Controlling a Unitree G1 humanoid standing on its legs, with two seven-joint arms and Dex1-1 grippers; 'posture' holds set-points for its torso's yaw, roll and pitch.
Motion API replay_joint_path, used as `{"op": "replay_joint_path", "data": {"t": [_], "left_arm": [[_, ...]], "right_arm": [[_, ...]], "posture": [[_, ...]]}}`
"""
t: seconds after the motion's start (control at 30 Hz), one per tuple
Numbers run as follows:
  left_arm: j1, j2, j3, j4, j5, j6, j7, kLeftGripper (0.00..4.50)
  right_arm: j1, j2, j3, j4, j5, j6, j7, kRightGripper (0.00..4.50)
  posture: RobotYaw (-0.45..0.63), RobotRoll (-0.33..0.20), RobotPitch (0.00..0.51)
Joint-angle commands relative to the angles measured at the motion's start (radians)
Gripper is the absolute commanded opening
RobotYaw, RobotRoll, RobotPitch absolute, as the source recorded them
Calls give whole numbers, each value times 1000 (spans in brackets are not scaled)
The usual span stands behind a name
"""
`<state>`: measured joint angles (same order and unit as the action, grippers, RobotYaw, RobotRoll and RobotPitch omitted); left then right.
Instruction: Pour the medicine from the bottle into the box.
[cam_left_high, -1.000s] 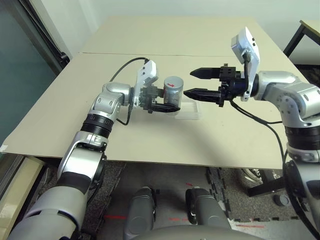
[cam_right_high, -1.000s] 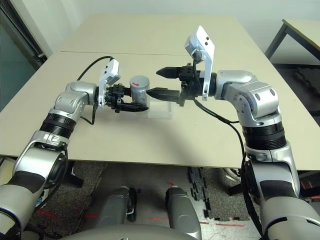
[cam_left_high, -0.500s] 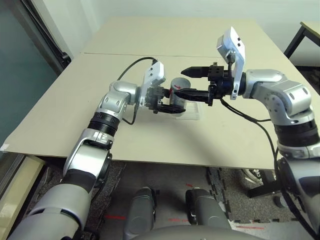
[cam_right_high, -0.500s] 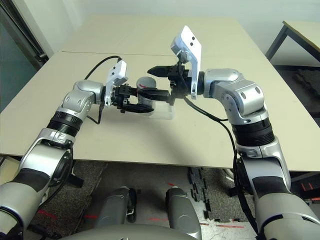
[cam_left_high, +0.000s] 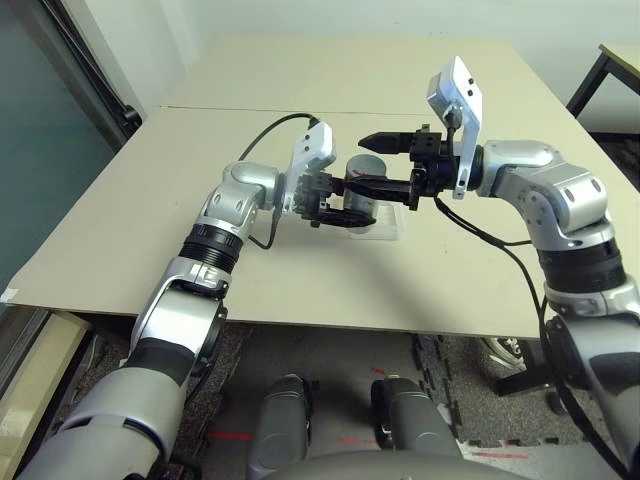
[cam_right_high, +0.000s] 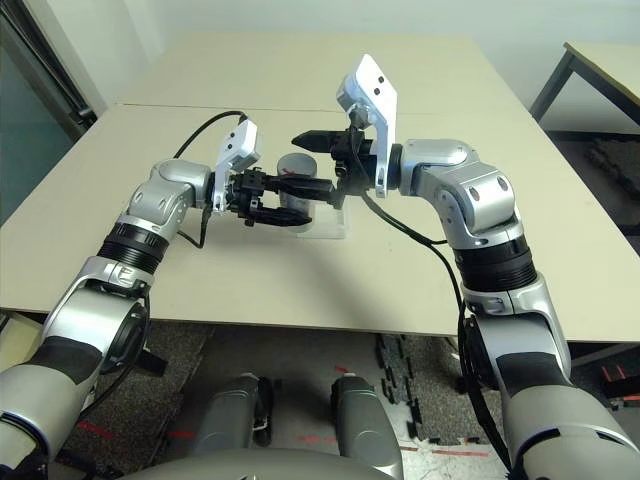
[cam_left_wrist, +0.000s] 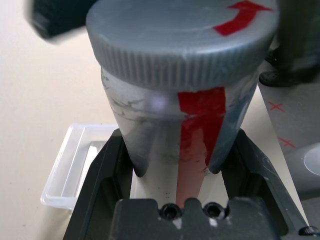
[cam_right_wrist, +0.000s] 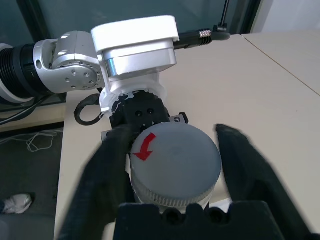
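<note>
While the bottle (cam_left_wrist: 160, 117) (probably light) is pinched by the left gripper (cam_left_wrist: 180, 140), its ribbed, grippable cap (cam_right_wrist: 177, 162) is flanked by the spread right gripper (cam_right_wrist: 176, 135).

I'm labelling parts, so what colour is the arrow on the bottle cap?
The arrow is red, best seen in the right wrist view.
</note>
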<state>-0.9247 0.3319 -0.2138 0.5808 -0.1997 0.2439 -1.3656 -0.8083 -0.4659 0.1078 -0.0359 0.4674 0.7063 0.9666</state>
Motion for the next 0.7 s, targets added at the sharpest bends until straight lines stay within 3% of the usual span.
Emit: {"op": "replay_joint_path", "data": {"t": [0.03, 0.33, 0.7], "left_arm": [[-6, 6, 13, -24, -9, 6, 1, 2682], [0, 4, 15, -93, -35, 44, -14, 2682], [-12, -8, -28, -170, -42, 84, -70, 2682]], "right_arm": [[17, 2, -5, -8, 12, -12, 8, 2575], [14, 16, -36, 22, 94, -36, 95, 2575], [-174, 4, 58, 292, 36, -220, 492, 2575]], "posture": [[-4, 0, 61], [1, 0, 66], [-3, 0, 72]]}}
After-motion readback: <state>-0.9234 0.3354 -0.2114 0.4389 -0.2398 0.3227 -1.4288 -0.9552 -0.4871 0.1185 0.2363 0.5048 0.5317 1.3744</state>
